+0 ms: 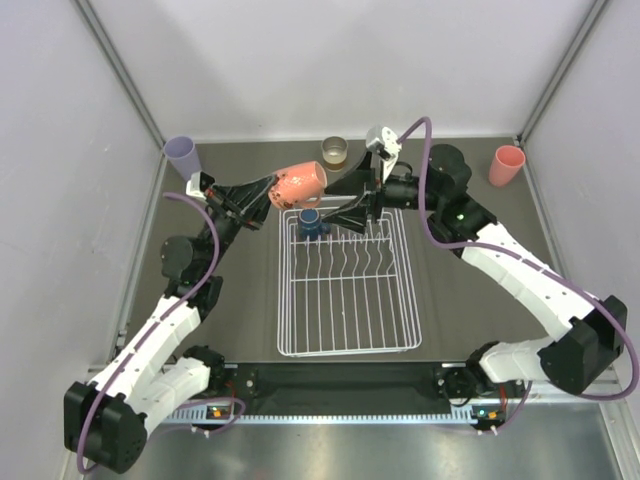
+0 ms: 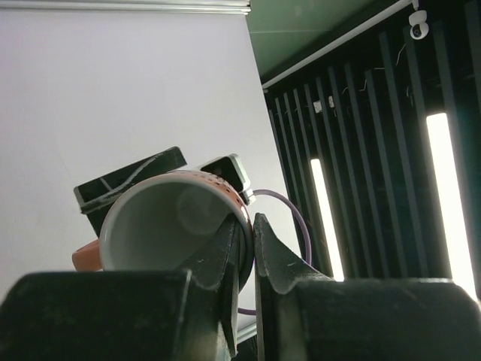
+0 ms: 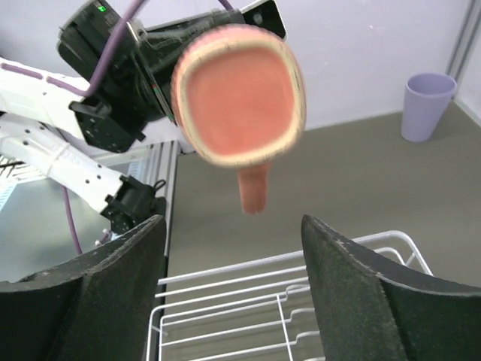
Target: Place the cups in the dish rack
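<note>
My left gripper [image 1: 268, 193] is shut on the rim of the terracotta-orange mug [image 1: 300, 184], held on its side in the air above the far left corner of the white dish rack [image 1: 347, 340]. In the left wrist view one finger is inside the mug [image 2: 169, 226] and one outside. In the right wrist view the mug's base [image 3: 239, 94] faces me, handle hanging down. My right gripper [image 1: 345, 200] is open and empty, just right of the mug. The dark blue mug [image 1: 311, 222] sits in the rack's far left corner. The lavender tumbler [image 1: 182, 156], pink tumbler [image 1: 507, 165] and brownish cup [image 1: 334, 152] stand on the table.
White walls close in the table on three sides. The lavender tumbler [image 3: 427, 105] stands in the far left corner, the pink one at the far right. The rack's tines run across its middle. The arm bases sit at the near edge.
</note>
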You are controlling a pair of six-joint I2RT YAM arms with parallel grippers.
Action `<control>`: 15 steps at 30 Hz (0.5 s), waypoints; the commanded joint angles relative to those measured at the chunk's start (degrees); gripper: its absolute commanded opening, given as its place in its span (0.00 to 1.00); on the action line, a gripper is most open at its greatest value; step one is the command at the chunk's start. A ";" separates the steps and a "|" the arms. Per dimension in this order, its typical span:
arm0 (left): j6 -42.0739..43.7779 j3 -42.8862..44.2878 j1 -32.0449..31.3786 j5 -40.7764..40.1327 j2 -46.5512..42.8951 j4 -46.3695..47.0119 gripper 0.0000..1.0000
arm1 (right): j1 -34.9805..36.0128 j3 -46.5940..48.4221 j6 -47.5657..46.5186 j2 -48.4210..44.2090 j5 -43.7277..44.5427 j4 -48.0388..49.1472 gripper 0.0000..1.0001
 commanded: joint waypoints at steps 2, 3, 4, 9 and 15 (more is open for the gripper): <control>-2.93 -0.37 -0.29 -0.10 -1.35 9.18 0.00 | 1.34 5.85 -1.16 1.72 -5.14 3.79 0.70; -3.10 -0.37 -0.29 -0.10 -1.00 9.62 0.00 | 1.34 6.37 -1.16 2.07 -5.67 3.62 0.69; -3.37 -0.29 -0.38 0.51 -0.82 10.32 0.00 | 1.43 7.08 -0.81 2.77 -6.20 3.70 0.67; -4.07 -0.37 -0.47 0.96 -0.99 11.38 0.00 | 2.05 9.63 -0.54 4.89 -7.26 2.39 0.64; -3.72 -0.81 -0.73 2.01 -1.78 10.59 0.00 | 2.84 11.56 -1.16 6.29 -6.47 0.72 0.59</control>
